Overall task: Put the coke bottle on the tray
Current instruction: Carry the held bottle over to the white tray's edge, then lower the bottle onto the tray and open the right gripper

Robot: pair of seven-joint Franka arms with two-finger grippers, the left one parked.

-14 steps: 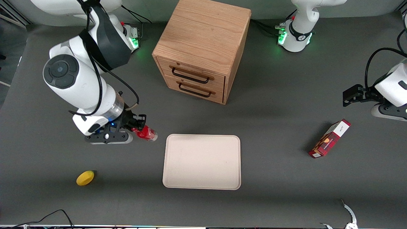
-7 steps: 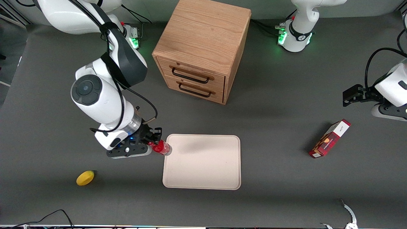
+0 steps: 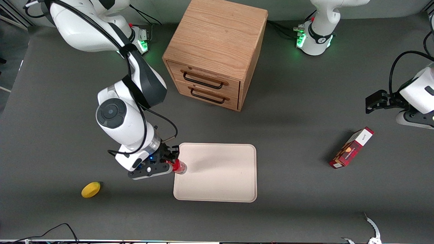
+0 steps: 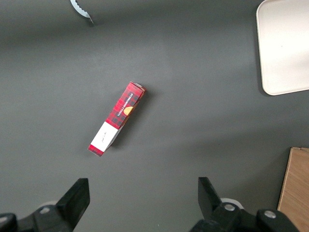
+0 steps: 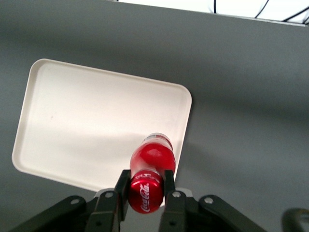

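Lemon: small yellow lemon [image 3: 91, 189] on the grey table [image 3: 298, 210], at approx 8 o'clock from the gripper, near the front camera, well apart from the action.

Gripper: black two-finger gripper [image 3: 170, 161] [image 5: 147, 186] of the right arm, up over the tray's working-arm edge. Fingers [image 5: 121, 187] clamped narrow on the bottle's cap.

Bottle: small red coke bottle w/ red cap, white lettering and clear base [image 3: 178, 166] [image 5: 149, 171]. Held in the air, cap end in the claw, clear base pointing out over the tray rim. Not touching the tray as far as I can tell.

Handling: looks light, stiff plastic, round and smooth, so prob slippery and keen to roll if laid down. Narrow base, so could tip. Best hold is where it is now, on the cap.

Tray: large flat cream-beige rectangular tray w/ rounded corners and low rim [image 3: 217, 189] [image 5: 34, 121] [image 4: 264, 58]. Nothing on it.

Cabinet: wooden two-drawer cabinet [image 3: 217, 44], at approx 1 o'clock from the gripper, farther from the front camera than the tray.

Carton: red rectangular carton [image 3: 351, 147] [image 4: 117, 118], lying at approx 3 o'clock, toward the parked arm's end.

Next: judge it needs more travel inward, then lower and release.
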